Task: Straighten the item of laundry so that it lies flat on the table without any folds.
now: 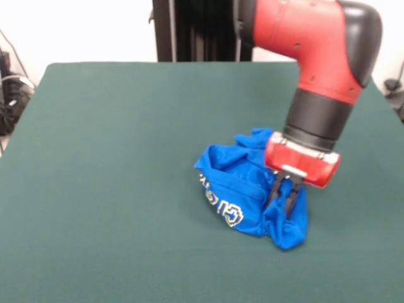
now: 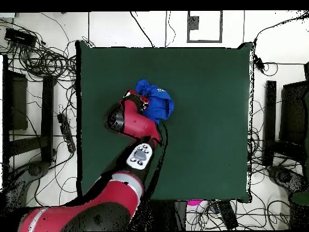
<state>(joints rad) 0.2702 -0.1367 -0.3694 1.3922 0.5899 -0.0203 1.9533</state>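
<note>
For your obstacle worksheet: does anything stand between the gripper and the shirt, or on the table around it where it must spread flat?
Nothing visible. The gripper is already down on the crumpled shirt, and the table around it shows bare green.

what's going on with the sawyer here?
The arm has its gripper down on a bright blue T-shirt that sits in a crumpled heap on the green table. The two dark fingers stand slightly apart, pressed into the cloth on the heap's side. The shirt is far from flat; only part of its lettering shows.
</note>
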